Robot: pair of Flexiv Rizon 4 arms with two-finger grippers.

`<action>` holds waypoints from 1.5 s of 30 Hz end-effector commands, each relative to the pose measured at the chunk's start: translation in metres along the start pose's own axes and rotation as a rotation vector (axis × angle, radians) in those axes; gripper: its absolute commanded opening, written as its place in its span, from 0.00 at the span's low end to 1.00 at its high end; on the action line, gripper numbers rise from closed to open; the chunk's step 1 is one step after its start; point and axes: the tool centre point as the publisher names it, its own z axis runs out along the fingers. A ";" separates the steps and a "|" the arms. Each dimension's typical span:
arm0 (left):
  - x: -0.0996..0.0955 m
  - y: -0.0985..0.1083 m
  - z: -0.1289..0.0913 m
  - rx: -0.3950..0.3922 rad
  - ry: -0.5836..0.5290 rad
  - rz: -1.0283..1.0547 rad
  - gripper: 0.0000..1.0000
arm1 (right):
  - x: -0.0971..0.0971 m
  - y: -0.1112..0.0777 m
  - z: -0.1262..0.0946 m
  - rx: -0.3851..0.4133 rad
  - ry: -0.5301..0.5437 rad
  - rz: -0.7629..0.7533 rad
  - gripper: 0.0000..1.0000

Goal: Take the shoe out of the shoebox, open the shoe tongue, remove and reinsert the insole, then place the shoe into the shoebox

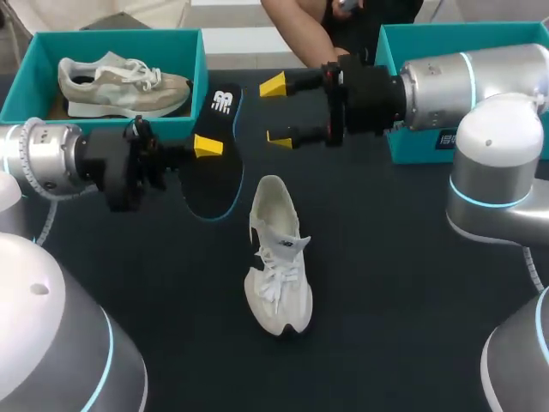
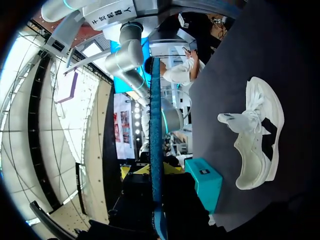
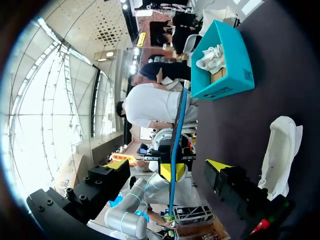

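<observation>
On the dark tabletop (image 1: 412,283), a teal shoebox (image 1: 129,41) is sitting at upper left. The white shoe (image 1: 276,257) is lying mid-frame. The left tool (image 1: 206,148) is apparently clamping the black insole (image 1: 214,187) between them, and the right tool (image 1: 276,112), tips apart, is hovering at top centre.

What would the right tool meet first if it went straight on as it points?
Most likely the insole held in the left tool. The open right tool points at its upper part, though depth is unclear.

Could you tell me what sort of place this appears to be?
Probably a robot test bench: a dark table, a teal shoebox, a white shoe, and the left hand holding an insole.
</observation>
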 end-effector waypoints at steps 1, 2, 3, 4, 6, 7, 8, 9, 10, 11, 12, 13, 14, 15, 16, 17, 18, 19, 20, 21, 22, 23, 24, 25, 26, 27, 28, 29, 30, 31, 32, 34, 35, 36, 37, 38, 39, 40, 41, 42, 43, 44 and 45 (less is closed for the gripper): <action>-0.002 -0.001 0.000 -0.007 -0.001 0.006 0.00 | 0.000 -0.004 -0.004 -0.005 -0.002 0.001 1.00; -0.002 -0.001 0.001 -0.010 -0.004 0.007 0.00 | 0.000 -0.004 -0.004 -0.005 -0.002 0.001 1.00; -0.002 -0.001 0.001 -0.011 -0.006 0.006 0.00 | 0.000 -0.004 -0.004 -0.005 -0.002 0.001 1.00; -0.001 -0.001 0.001 -0.013 -0.007 0.005 0.00 | 0.000 -0.004 -0.004 -0.005 -0.002 0.001 1.00; 0.000 0.000 0.002 -0.018 -0.009 0.002 0.00 | 0.000 -0.004 -0.004 -0.005 -0.002 0.001 1.00; 0.001 0.000 0.002 -0.020 -0.009 0.000 0.00 | 0.000 -0.004 -0.004 -0.005 -0.002 0.001 1.00; 0.001 0.000 0.002 -0.020 -0.009 -0.002 0.00 | 0.000 -0.004 -0.004 -0.005 -0.002 0.001 1.00; 0.002 0.000 0.002 -0.019 -0.005 -0.003 0.00 | 0.000 -0.004 -0.004 -0.005 -0.002 0.001 1.00; 0.002 0.000 0.002 -0.019 -0.005 -0.003 0.00 | -0.002 -0.004 -0.005 0.012 0.003 -0.004 1.00; 0.001 0.000 0.002 -0.018 -0.005 -0.004 0.00 | -0.005 -0.005 -0.009 0.016 -0.004 -0.005 1.00; 0.001 0.000 0.002 -0.015 -0.001 -0.003 0.00 | -0.006 -0.005 -0.014 0.024 0.000 -0.019 1.00; 0.001 0.000 0.002 -0.015 0.000 -0.003 0.00 | -0.005 -0.005 -0.020 0.007 0.036 -0.023 1.00; 0.000 0.000 0.002 -0.014 0.001 -0.002 0.00 | -0.005 -0.006 -0.026 0.011 0.035 -0.031 1.00; 0.000 0.000 0.002 -0.013 0.005 0.000 0.00 | -0.005 -0.007 -0.034 0.014 0.021 -0.027 1.00; -0.001 0.000 0.002 -0.014 0.004 0.001 0.00 | -0.006 -0.007 -0.038 0.015 0.017 -0.023 1.00; -0.001 -0.001 0.002 -0.013 0.003 0.001 0.00 | -0.006 -0.008 -0.044 0.005 0.027 -0.019 1.00; -0.001 -0.001 0.002 -0.013 0.002 0.002 0.00 | -0.006 -0.008 -0.048 -0.002 0.029 -0.022 1.00; -0.001 -0.001 0.002 -0.017 0.001 0.002 0.00 | -0.007 -0.009 -0.057 -0.004 0.010 -0.009 1.00; -0.001 0.000 0.001 -0.022 -0.001 0.002 0.00 | -0.008 -0.009 -0.060 -0.001 0.005 -0.007 1.00; -0.001 0.000 0.001 -0.026 -0.003 0.003 0.00 | -0.009 -0.010 -0.064 -0.004 0.007 0.004 1.00; -0.001 0.000 0.001 -0.026 -0.003 0.003 0.00 | -0.011 -0.010 -0.068 -0.014 -0.024 0.012 1.00; -0.001 0.000 0.001 -0.026 -0.003 0.003 0.00 | -0.011 -0.010 -0.068 -0.014 -0.024 0.012 1.00; -0.001 0.000 0.001 -0.026 -0.003 0.003 0.00 | -0.011 -0.010 -0.068 -0.014 -0.024 0.012 1.00; -0.001 0.000 0.001 -0.026 -0.003 0.003 0.00 | -0.011 -0.010 -0.068 -0.014 -0.024 0.012 1.00; -0.001 0.000 0.001 -0.026 -0.003 0.003 0.00 | -0.011 -0.010 -0.068 -0.014 -0.024 0.012 1.00; -0.001 0.000 0.001 -0.026 -0.003 0.003 0.00 | -0.011 -0.010 -0.068 -0.014 -0.024 0.012 1.00; -0.001 0.000 0.001 -0.026 -0.003 0.003 0.00 | -0.011 -0.010 -0.068 -0.014 -0.024 0.012 1.00; -0.001 0.000 0.001 -0.026 -0.003 0.003 0.00 | -0.011 -0.010 -0.068 -0.014 -0.024 0.012 1.00; -0.001 0.000 0.001 -0.026 -0.003 0.003 0.00 | -0.011 -0.010 -0.068 -0.014 -0.024 0.012 1.00; -0.001 0.000 0.001 -0.026 -0.003 0.003 0.00 | -0.011 -0.010 -0.068 -0.014 -0.024 0.012 1.00; -0.001 0.000 0.001 -0.026 -0.003 0.003 0.00 | -0.011 -0.010 -0.068 -0.014 -0.024 0.012 1.00; -0.001 0.000 0.001 -0.026 -0.003 0.003 0.00 | -0.011 -0.010 -0.068 -0.014 -0.024 0.012 1.00; -0.001 0.000 0.001 -0.026 -0.003 0.003 0.00 | -0.011 -0.010 -0.068 -0.014 -0.024 0.012 1.00; -0.001 0.000 0.001 -0.026 -0.003 0.003 0.00 | -0.011 -0.010 -0.068 -0.014 -0.024 0.012 1.00; -0.003 -0.003 0.002 -0.011 -0.025 -0.137 0.00 | -0.011 -0.010 -0.068 -0.014 -0.024 0.012 1.00; -0.006 -0.003 0.003 -0.073 -0.031 -0.253 0.00 | -0.011 -0.010 -0.068 -0.014 -0.024 0.012 1.00; -0.011 -0.005 0.003 -0.043 -0.033 -0.240 0.00 | -0.011 -0.010 -0.068 -0.014 -0.024 0.012 1.00; -0.016 -0.006 0.003 -0.084 -0.076 -0.431 0.00 | -0.011 -0.010 -0.068 -0.014 -0.024 0.012 1.00; -0.020 -0.006 0.002 -0.088 -0.051 -0.369 0.00 | -0.011 -0.010 -0.068 -0.014 -0.024 0.012 1.00; -0.023 -0.006 0.001 -0.094 -0.077 -0.530 0.00 | -0.011 -0.010 -0.068 -0.014 -0.024 0.012 1.00; -0.025 -0.007 0.000 -0.117 -0.069 -0.614 0.00 | -0.011 -0.010 -0.068 -0.014 -0.024 0.012 1.00; -0.026 -0.006 -0.002 -0.129 -0.026 -0.666 0.00 | -0.011 -0.010 -0.068 -0.014 -0.024 0.012 1.00; -0.023 -0.008 -0.003 -0.119 0.018 -0.818 0.00 | -0.011 -0.010 -0.068 -0.014 -0.024 0.012 1.00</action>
